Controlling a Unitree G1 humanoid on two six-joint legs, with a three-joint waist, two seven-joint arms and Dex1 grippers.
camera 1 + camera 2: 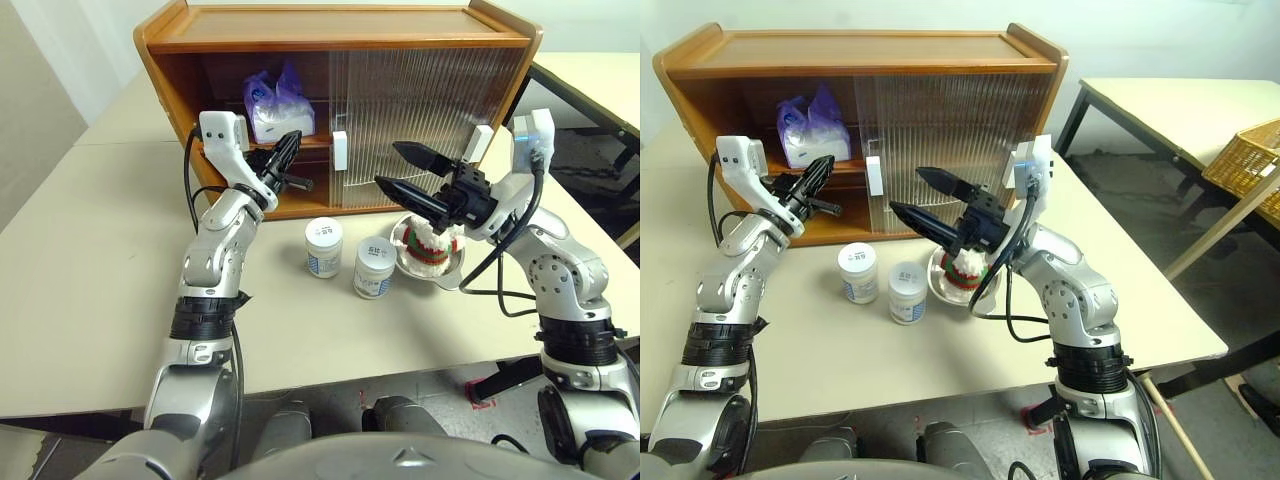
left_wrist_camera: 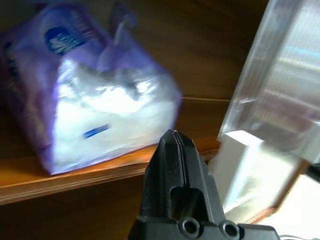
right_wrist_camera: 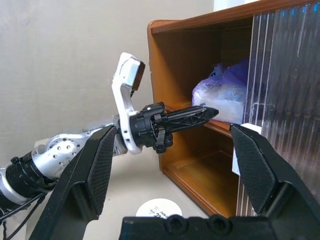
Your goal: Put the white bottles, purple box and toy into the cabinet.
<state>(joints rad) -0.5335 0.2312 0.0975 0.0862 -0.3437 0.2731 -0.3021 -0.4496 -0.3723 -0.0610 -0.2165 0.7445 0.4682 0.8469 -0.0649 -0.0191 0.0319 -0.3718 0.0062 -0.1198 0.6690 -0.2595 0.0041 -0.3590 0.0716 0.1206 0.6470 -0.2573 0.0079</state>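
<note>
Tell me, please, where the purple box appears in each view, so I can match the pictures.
Left eye: purple box on the cabinet's inner shelf, upper centre-left.
Right eye: same shelf, upper left.
Left wrist: large, beyond the shut left claw.
Right wrist: just left of the ribbed door.
Shared landmark: ribbed sliding door.

The cabinet [image 1: 940, 60] is seen at the back of the table [image 1: 840, 350], its left side open, ribbed doors slid to the right. The purple box [image 1: 812, 128] is set on the inner shelf [image 1: 855, 162], upper left compartment. The left gripper [image 1: 820, 172] is held with fingers pressed together, empty, at the shelf's front edge just below the box. Two white bottles [image 1: 858, 272] are stood upright side by side on the table before the cabinet. The toy [image 1: 966, 268] is seen in a steel bowl [image 1: 936, 285] right of the bottles. The right gripper [image 1: 924, 196] is held above the bowl, fingers spread wide, nothing between them. A wicker basket [image 1: 1250, 160] is seen far right.
</note>
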